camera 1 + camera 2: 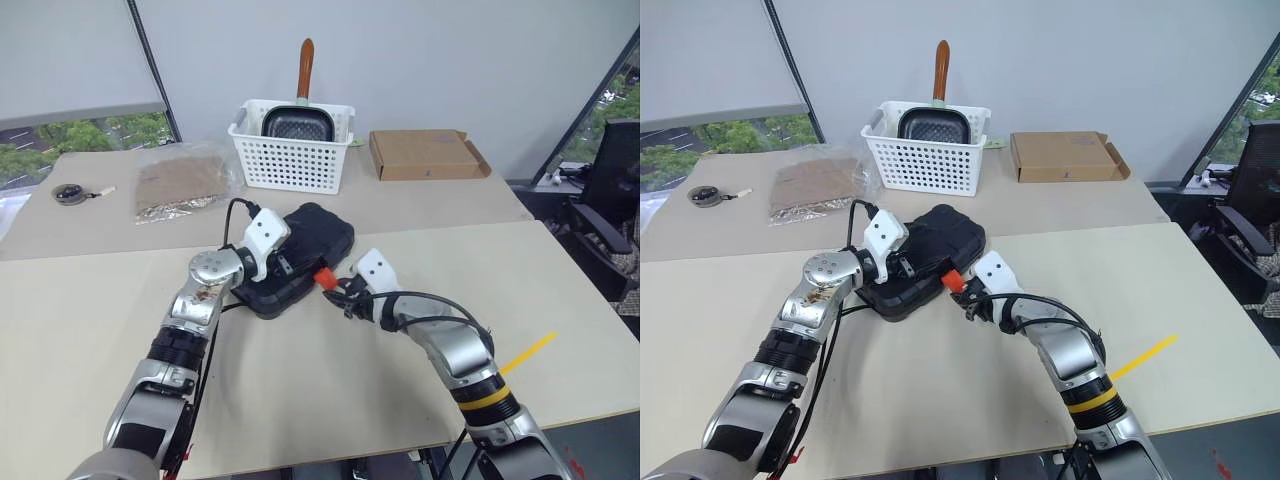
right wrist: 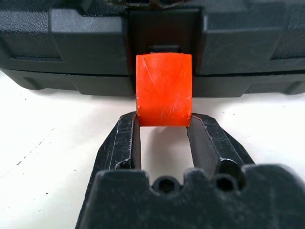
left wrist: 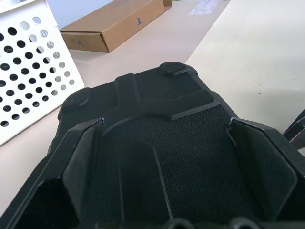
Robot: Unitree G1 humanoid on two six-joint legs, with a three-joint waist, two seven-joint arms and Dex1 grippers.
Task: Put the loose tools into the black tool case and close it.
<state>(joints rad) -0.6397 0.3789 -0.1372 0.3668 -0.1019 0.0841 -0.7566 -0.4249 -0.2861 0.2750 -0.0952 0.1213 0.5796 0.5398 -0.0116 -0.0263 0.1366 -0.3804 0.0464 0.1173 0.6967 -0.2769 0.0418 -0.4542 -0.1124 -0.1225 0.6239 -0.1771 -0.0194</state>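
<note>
The black tool case (image 1: 325,232) lies on the table with its lid down, its textured shell up. My left gripper (image 1: 285,268) rests over the near left part of the lid, and in the left wrist view its fingers (image 3: 71,162) stand wide apart and open above the shell (image 3: 190,138). The orange latch (image 2: 164,88) hangs at the case's front edge. My right gripper (image 2: 164,119) is shut on it, one finger pressing each lower side of the latch (image 1: 324,277). The loose tools are out of view.
A white perforated basket (image 1: 292,145) holding a pan with a brown handle stands behind the case. A cardboard box (image 1: 425,153) lies back right, a clear bag of brown material (image 1: 180,182) and a small round object (image 1: 70,193) back left. A yellow strip (image 1: 527,352) marks the table's right side.
</note>
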